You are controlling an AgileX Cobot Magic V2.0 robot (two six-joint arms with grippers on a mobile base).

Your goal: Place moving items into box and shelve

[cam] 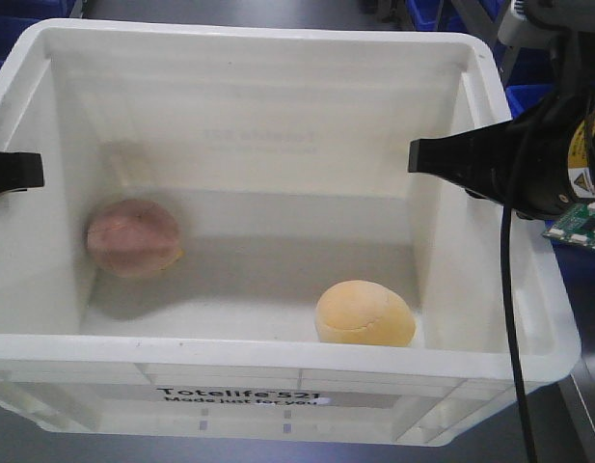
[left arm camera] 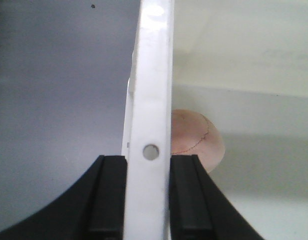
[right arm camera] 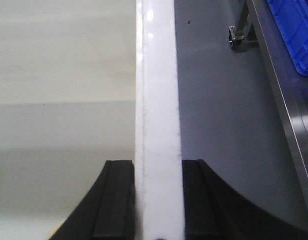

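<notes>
The white box (cam: 278, 352) is gripped from both sides. The left gripper (left arm camera: 149, 197) has its jaws drawn in narrow on the left wall, one black finger (left arm camera: 111, 200) outside and one inside, both pressed flat against the plastic. The right gripper (right arm camera: 157, 200) pinches the right wall the same way, with the rim sandwiched between its pads.

Both moving items lie on the box floor. The pinkish-brown lump (cam: 133, 237) sits just inside the wall that the left gripper holds, below and a little beyond its inner finger, close to the wall. The yellow-orange lump (cam: 365, 313) rests well apart from it, lower down on the right gripper's side, near the front wall that carries the black print.

Outside the box, past the right gripper's outer finger, blue bins (right arm camera: 293, 35) stand along a metal rail.
</notes>
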